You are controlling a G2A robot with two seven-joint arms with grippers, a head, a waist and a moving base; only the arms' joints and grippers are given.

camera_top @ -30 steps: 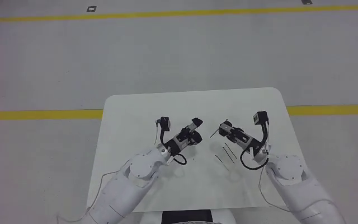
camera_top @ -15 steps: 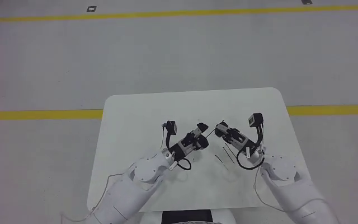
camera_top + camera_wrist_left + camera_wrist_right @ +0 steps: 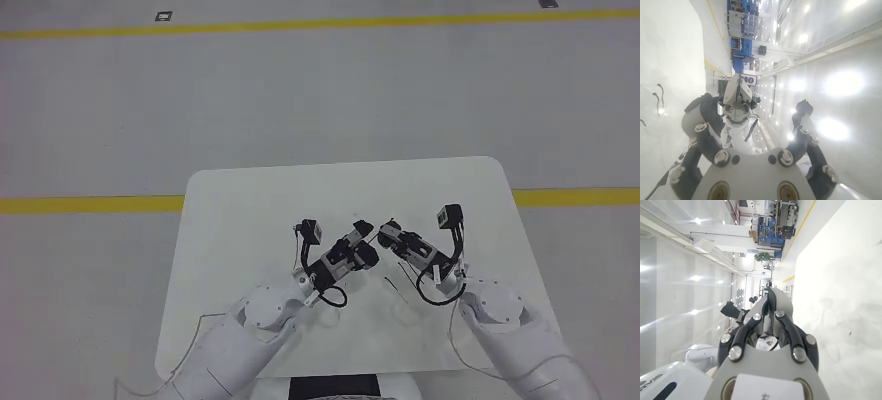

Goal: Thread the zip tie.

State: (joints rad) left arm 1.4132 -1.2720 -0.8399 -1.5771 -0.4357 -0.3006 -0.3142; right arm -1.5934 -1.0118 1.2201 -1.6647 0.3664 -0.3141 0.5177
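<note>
Now 2 grippers nearly touch.
The left gripper [image 3: 366,240], fingers spread, has drawn close to the right gripper [image 3: 386,232], pinched shut; threading looks near.

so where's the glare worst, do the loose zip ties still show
Left wrist view: ceiling lights flare around the left gripper, washing its fingers; loose zip ties read dark on the table. Right wrist view: milder glare. Top view: even light.
</note>
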